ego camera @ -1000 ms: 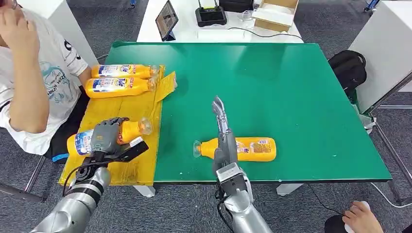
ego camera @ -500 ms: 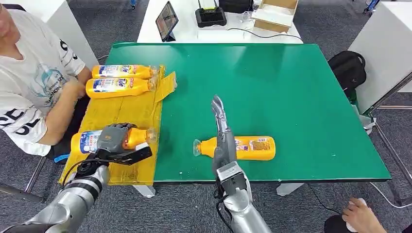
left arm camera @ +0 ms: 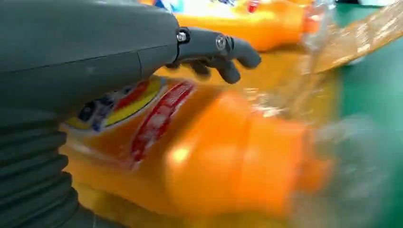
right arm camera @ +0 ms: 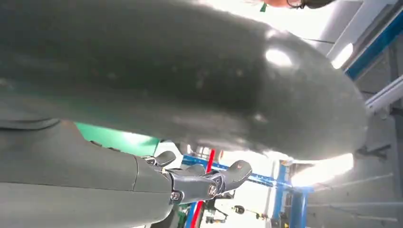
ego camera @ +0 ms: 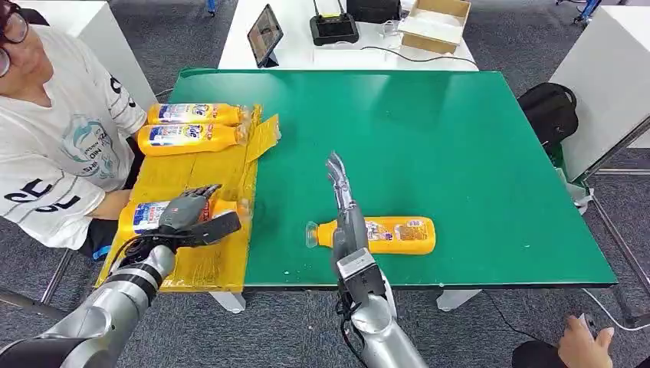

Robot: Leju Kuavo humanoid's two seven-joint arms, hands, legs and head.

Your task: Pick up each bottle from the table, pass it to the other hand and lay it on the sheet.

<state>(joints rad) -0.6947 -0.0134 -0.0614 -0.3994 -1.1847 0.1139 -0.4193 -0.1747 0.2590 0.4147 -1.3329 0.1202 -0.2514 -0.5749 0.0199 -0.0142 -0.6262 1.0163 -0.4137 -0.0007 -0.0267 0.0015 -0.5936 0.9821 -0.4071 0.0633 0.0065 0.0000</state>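
The green bench [ego camera: 460,146] fills most of the head view, with a white desk beyond its far edge. A person [ego camera: 54,138] in a white printed shirt sits at the bench's left side. A yellow sheet [ego camera: 192,172] covers the bench's left edge, from the far left corner area down to the near edge.

Two orange bottles lie on their sides at the far end of the sheet, side by side, caps pointing right: the far one [ego camera: 192,113] and the one just nearer [ego camera: 188,136]. A third bottle [ego camera: 146,216] lies on the near part of the sheet, cap to the right. A fourth bottle [ego camera: 391,234] lies on the bare green surface near the front edge, cap to the left, well apart from the sheet.

The left hand [ego camera: 192,218] rests over the third bottle; in the left wrist view its fingers [left arm camera: 223,50] curl above the orange body [left arm camera: 214,156], and they are letting go of it.

The right hand [ego camera: 341,203] is released, fingers stretched straight toward the far side, crossing in front of the fourth bottle's neck and holding nothing.
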